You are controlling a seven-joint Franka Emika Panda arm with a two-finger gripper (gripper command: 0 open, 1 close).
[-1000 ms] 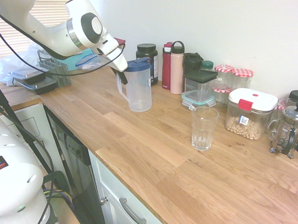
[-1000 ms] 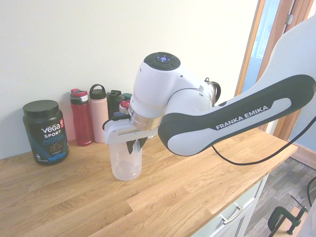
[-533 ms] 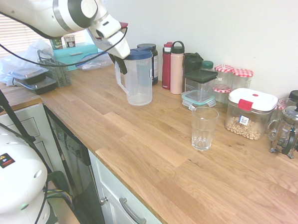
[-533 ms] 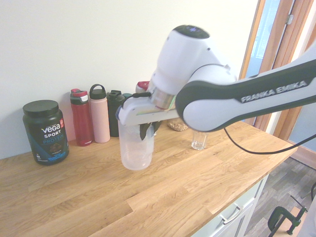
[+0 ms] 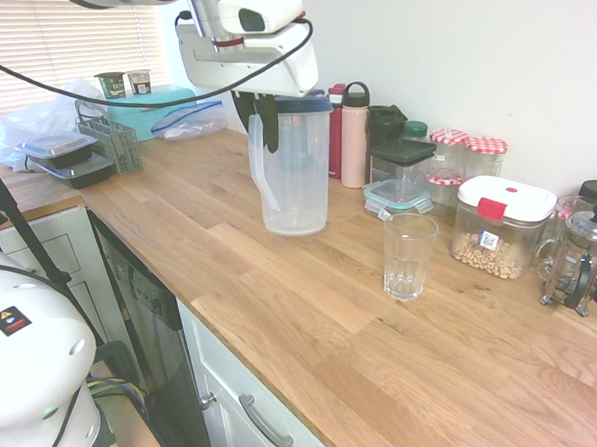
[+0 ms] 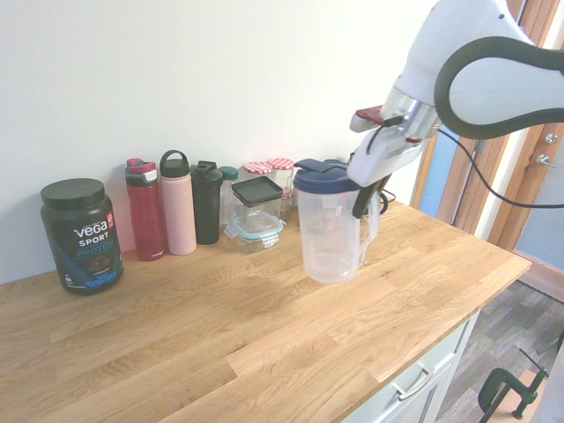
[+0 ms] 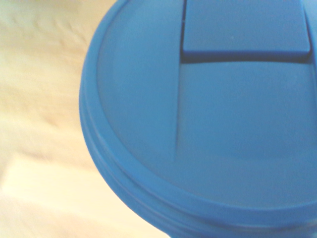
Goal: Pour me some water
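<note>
First exterior view | gripper (image 5: 257,125) at pitcher (image 5: 298,178) handle | grip partly hidden

Bright, washed-out light; window blinds (image 5: 59,51) glow; wrist view soft, its wood (image 7: 39,99) blurred.

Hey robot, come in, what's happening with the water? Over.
End effector closed on the handle of the blue-lidded pitcher. Pitcher upright, nothing poured, glass standing empty. Nothing visible between pitcher and glass.
</note>
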